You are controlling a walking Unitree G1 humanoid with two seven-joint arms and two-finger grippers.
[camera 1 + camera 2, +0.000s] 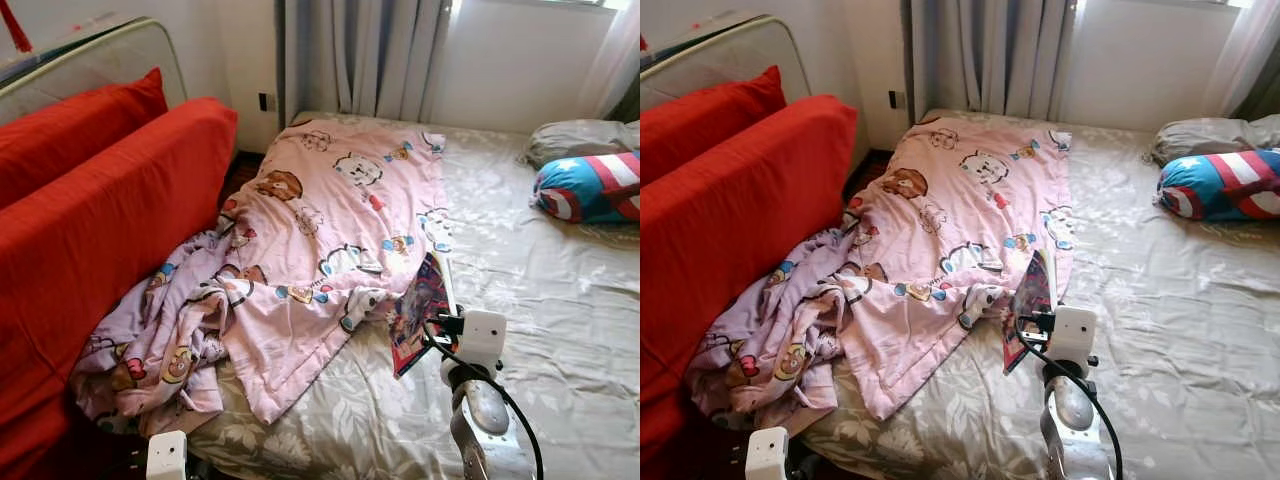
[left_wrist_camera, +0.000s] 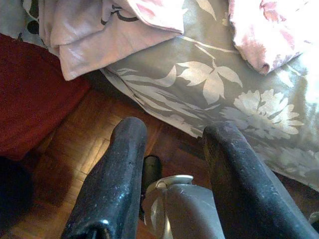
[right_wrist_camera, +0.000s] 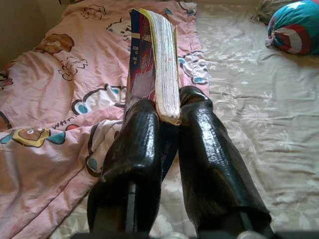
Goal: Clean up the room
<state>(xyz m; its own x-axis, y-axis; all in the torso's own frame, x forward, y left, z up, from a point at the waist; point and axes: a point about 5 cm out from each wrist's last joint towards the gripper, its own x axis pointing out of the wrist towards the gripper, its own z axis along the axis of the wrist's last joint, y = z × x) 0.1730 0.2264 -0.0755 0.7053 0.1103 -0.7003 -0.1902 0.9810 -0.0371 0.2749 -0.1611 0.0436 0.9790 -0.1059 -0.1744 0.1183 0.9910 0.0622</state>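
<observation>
Left claw [image 2: 169, 169]: hangs low by the bed's edge over the wood floor [image 2: 84, 149], fingers spread, holding nothing.
Pink blanket [image 1: 320, 230]: one, bunched up and sliding off the bed [image 1: 560, 300] by the red sofa [image 1: 90, 220].
Right claw [image 3: 167, 124]: pinching one book [image 3: 159, 64] by its bottom end, up over the bed beside the blanket.
Pillows [image 1: 590, 185]: two, at the far right.
Risk: the book stands tall in a small grip, so it may tip or slip out.

Pink cartoon-print blanket [image 1: 330, 220] — grey leaf-patterned sheet [image 1: 540, 290] — red cushions [image 1: 90, 200], black fingers [image 3: 134, 149]
</observation>
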